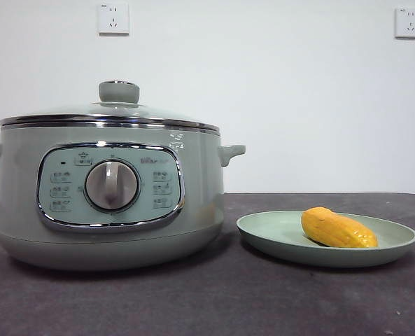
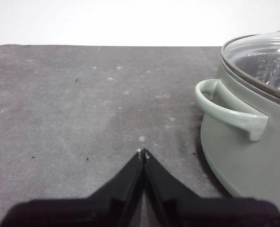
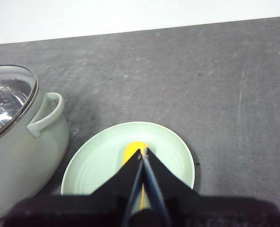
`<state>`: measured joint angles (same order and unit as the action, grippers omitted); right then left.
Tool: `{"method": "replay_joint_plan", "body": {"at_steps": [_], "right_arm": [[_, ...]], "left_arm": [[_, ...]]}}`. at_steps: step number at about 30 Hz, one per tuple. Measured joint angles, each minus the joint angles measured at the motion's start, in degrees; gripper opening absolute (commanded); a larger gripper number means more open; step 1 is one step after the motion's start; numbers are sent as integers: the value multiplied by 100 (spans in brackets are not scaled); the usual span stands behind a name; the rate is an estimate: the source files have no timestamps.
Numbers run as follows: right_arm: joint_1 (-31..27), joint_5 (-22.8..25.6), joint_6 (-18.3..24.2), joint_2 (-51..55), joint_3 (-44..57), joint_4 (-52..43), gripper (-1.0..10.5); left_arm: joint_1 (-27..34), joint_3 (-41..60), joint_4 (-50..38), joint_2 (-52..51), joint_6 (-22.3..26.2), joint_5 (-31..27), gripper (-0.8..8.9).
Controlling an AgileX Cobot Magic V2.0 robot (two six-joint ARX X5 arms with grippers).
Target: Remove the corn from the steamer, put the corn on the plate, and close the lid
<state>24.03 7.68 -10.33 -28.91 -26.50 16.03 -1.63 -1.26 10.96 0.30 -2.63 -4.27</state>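
Corn: the corn (image 1: 338, 229) lies on its side in the plate (image 1: 263, 227), just beside the steamer (image 1: 25, 182).
Lid: the lid (image 1: 119, 105) sits on the pot; nothing looks left to do.
Right claw: the right claw (image 3: 143, 153) hangs above the plate, jaws closed on nothing, the cob's long axis running under it in line with the jaws.
Left claw: the left claw (image 2: 142, 153) is closed and empty over bare bench (image 2: 73, 94), beside the pot's far handle.
Nearer arm: the right, by my reckoning.
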Motion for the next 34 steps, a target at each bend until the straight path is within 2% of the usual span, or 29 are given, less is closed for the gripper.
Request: {"method": "replay_joint_plan", "body": {"at_steps": [6,10,12,15,19,22,34], "right_arm": [[-4,15,59,52,0,101,1],[-216,35,520,367,79,177,1],[-457,-85,763,584,223,90,1],[-957,-533,977,953,614,-229,1],[-1580,-890,1051,1602,1338,-649,1],[-1843,-909,1056,2076,1810,-743,1],[-1956,-916,979,2715,2540,-575,1]], "left_arm": [[-2,0,0,0,0,0,-3],[-2,0,0,0,0,0,-3],[-2,0,0,0,0,0,-3],[-2,0,0,0,0,0,-3],[-2,0,0,0,0,0,-3],[-2,0,0,0,0,2,-3],[0,0,0,0,0,0,-3]]}}
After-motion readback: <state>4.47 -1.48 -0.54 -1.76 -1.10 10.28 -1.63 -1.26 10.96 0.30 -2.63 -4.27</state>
